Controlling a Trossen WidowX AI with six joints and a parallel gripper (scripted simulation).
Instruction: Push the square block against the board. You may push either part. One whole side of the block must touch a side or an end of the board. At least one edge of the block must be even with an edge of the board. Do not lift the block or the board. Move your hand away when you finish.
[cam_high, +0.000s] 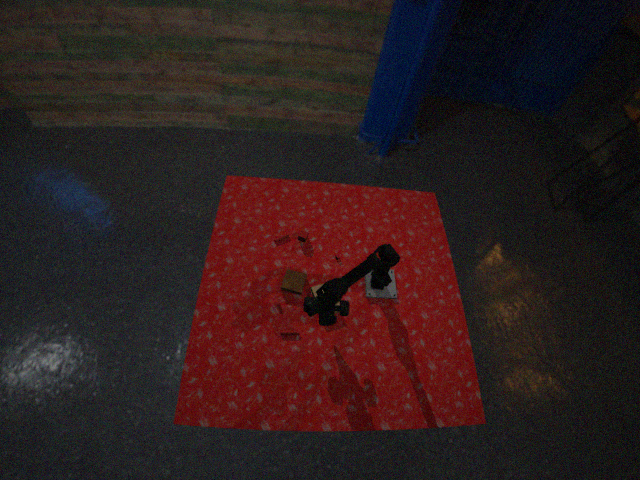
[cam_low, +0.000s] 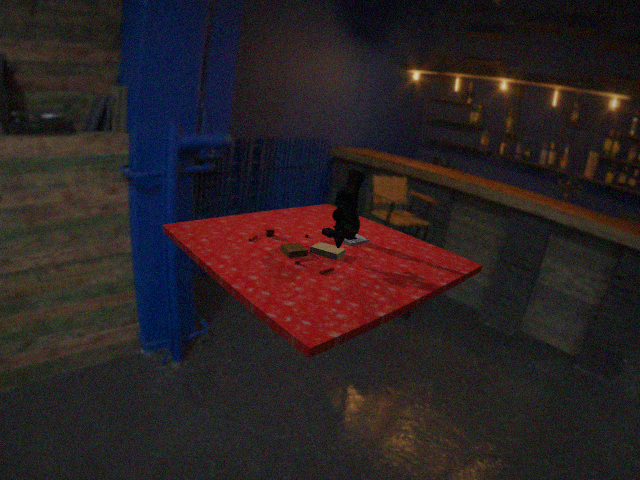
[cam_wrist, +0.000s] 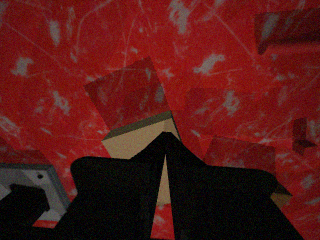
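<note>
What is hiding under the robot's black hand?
Under the shut gripper lies the pale wooden board, one end poking out past the fingertips. The fingers cover the rest of it. Only a corner of the square block shows in the wrist view.

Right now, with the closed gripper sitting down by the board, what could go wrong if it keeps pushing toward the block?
1. The shut gripper meets the tan board near one end, so the board may pivot rather than slide straight.
2. In the exterior view the square block looks apart from the board and angled differently; contact could be corner-first, not a whole side.
3. Small dark bits lie near the path and could snag a sliding part.
</note>
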